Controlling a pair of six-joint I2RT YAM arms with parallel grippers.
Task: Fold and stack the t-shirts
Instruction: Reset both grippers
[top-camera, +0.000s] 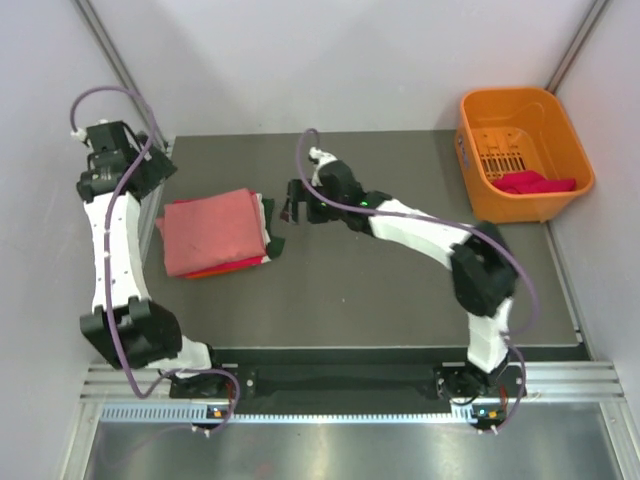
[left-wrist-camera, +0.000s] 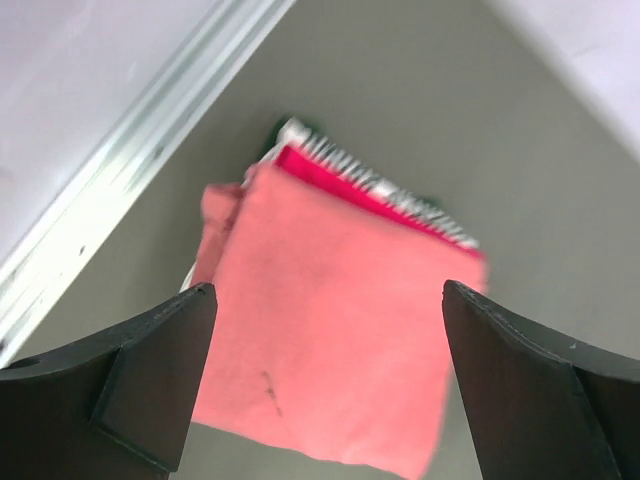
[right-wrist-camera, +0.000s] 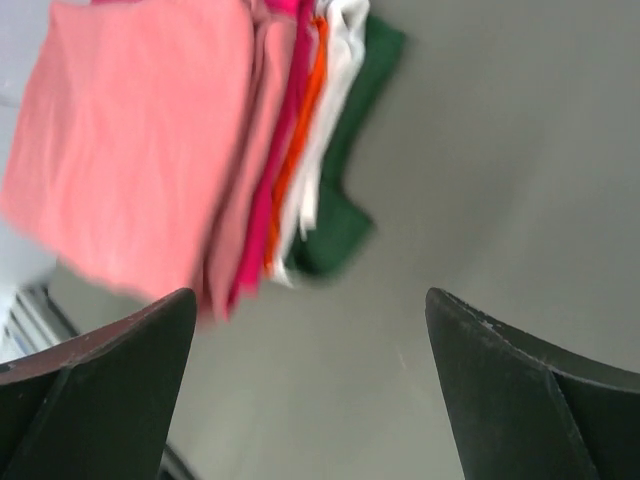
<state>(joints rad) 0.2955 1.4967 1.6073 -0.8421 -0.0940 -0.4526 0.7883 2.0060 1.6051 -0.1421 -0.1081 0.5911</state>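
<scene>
A large salmon-pink cloth t-shirt (top-camera: 212, 230), folded into a flat rectangle, tops a stack on the left part of the dark table (top-camera: 400, 290). Beneath it, edges fan out at the stack's right side: magenta-red shirt (right-wrist-camera: 268, 180), thin orange shirt (right-wrist-camera: 306, 100), white shirt (right-wrist-camera: 330, 100), dark green shirt (right-wrist-camera: 345, 225) lowest. Another magenta-red shirt (top-camera: 535, 183) lies crumpled in the orange plastic basket (top-camera: 475, 165), well apart.
</scene>
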